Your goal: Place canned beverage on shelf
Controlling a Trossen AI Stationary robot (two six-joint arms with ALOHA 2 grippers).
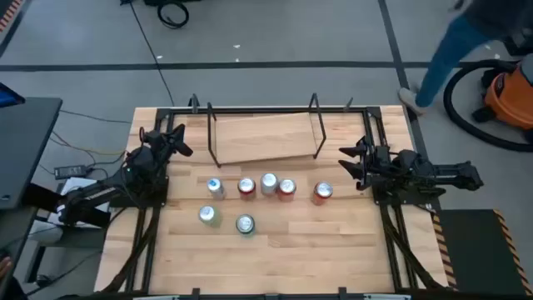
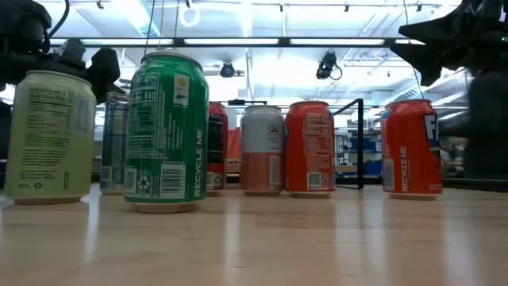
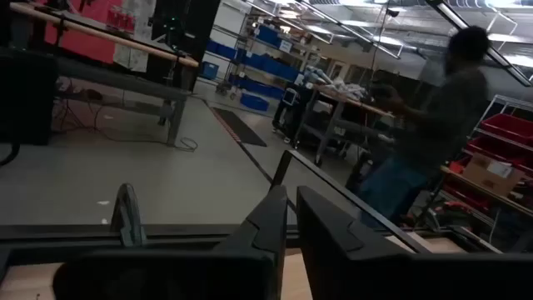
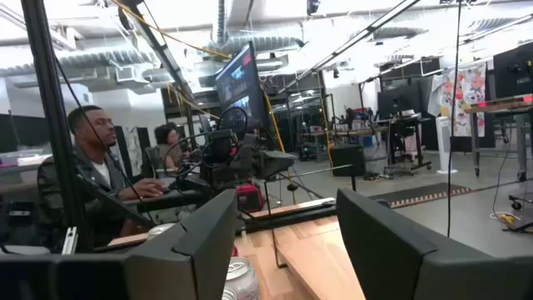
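Note:
Several cans stand upright on the plank table. A row of them [image 1: 268, 185] is at the middle, from a blue-topped can [image 1: 215, 187] to an orange-red can [image 1: 323, 192]. A pale green can [image 1: 208, 216] and a green can [image 1: 245, 224] stand nearer; the green can looms large in the low view [image 2: 165, 131]. The shelf [image 1: 265, 137], a pale board with black rod uprights, stands behind the row at the far middle. My left gripper [image 1: 181, 140] hovers at the table's left, its fingers [image 3: 279, 218] close together. My right gripper [image 1: 346, 162] hovers at the right, open [image 4: 285, 242]. Both are empty.
Black frame rails [image 1: 148, 242] run along the table's left and right sides. A person [image 1: 454, 50] walks beyond the far right corner beside an orange vacuum [image 1: 508, 96]. Bare tabletop [image 1: 275, 267] lies near the front edge.

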